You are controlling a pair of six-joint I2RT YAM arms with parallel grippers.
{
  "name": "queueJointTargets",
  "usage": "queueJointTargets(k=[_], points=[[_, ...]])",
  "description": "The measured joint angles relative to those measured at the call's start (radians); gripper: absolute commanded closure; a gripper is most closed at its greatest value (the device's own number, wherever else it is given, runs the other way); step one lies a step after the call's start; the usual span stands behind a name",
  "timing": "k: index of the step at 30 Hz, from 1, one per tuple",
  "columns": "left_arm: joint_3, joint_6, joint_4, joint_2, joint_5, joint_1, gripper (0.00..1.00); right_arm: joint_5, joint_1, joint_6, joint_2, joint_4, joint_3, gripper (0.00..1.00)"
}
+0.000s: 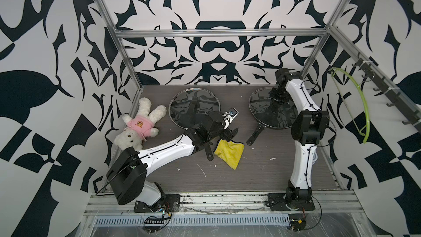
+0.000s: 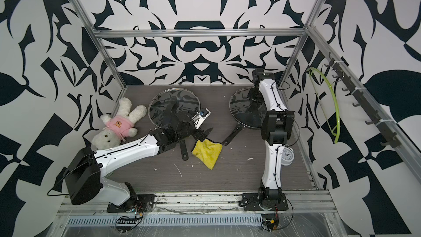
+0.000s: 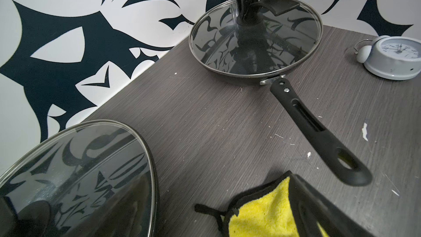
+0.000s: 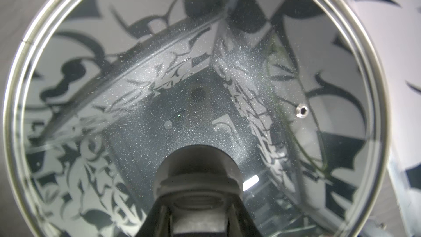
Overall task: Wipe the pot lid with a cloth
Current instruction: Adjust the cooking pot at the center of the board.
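A glass pot lid (image 1: 262, 112) (image 2: 241, 112) (image 3: 257, 51) (image 4: 159, 64) lies on a black frying pan at the back right. My right gripper (image 1: 279, 96) (image 2: 256, 95) (image 3: 249, 17) (image 4: 198, 197) comes down on its middle, with the jaws shut on the black knob. The yellow cloth (image 1: 230, 153) (image 2: 208, 152) (image 3: 262, 215) lies crumpled on the table in the centre, its black loop free. My left gripper (image 1: 229, 136) (image 2: 204, 134) hangs open over the cloth's far corner. One finger (image 3: 316, 204) rests against the cloth's edge.
A second lidded pan (image 1: 186, 106) (image 3: 68, 178) sits under my left arm, its handle (image 1: 208, 153) beside the cloth. The right pan's handle (image 1: 255, 134) (image 3: 319, 133) points at the cloth. A plush toy (image 1: 139, 124) lies far left, a grey alarm clock (image 2: 287, 155) (image 3: 394, 58) far right.
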Motion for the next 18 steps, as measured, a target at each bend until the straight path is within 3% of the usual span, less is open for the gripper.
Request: queueJointTargets(k=[6, 10, 11, 18], points=[[0.0, 0.0, -0.005, -0.006, 0.021, 0.0, 0.01, -0.037, 0.073, -0.159, 0.0, 0.004, 0.0, 0.81], [0.0, 0.0, -0.02, -0.006, 0.029, 0.0, 0.01, -0.032, 0.102, -0.206, 0.0, 0.007, 0.0, 0.53], [0.0, -0.001, -0.021, -0.006, 0.03, 0.0, 0.01, -0.019, 0.106, -0.217, 0.0, 0.004, 0.0, 0.5], [0.0, -0.001, -0.026, -0.006, 0.032, 0.0, 0.01, 0.023, 0.137, -0.216, -0.003, -0.025, 0.0, 0.51]])
